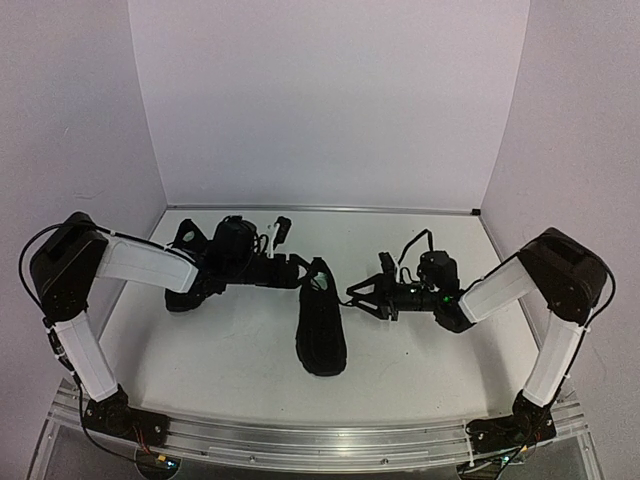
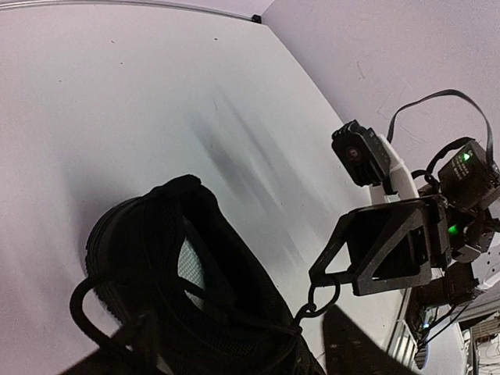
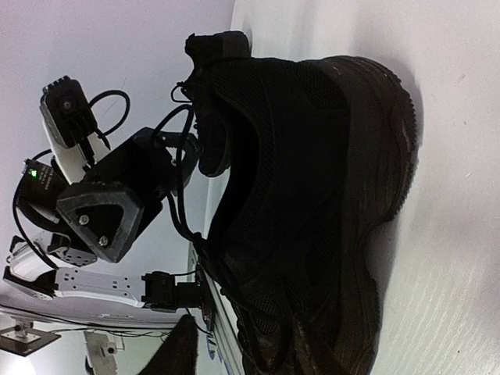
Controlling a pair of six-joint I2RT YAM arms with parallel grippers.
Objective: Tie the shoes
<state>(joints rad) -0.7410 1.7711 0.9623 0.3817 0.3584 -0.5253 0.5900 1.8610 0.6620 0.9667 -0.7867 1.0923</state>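
So one black shoe [image 1: 322, 325] sits pretty much dead centre on the white bench [image 1: 230, 350], toe pointing at the arm bases and the heel opening facing the back wall. The left pincer [image 1: 300, 268] is right up against the collar end on the shoe's left side. From the right wrist cam you can see thin laces running from the tongue area over to it, but I honestly can't tell if it's clamped on them or let go, since the fingers only show side-on. The right pincer [image 1: 352, 293] comes in from the other side, just beside the shoe's upper right edge, tip aimed at the lacing. From the left wrist cam there's a little lace loop [image 2: 320, 298] right at its tip, touching it as far as I can see. Same story there though, I can't tell whether it's pinching that loop or just sitting against it. So the shoe is basically sandwiched between the two pincers at its lace end. The second shoe [image 1: 185, 238] is back left on the bench, mostly hidden behind the left arm and well apart from the right pincer.
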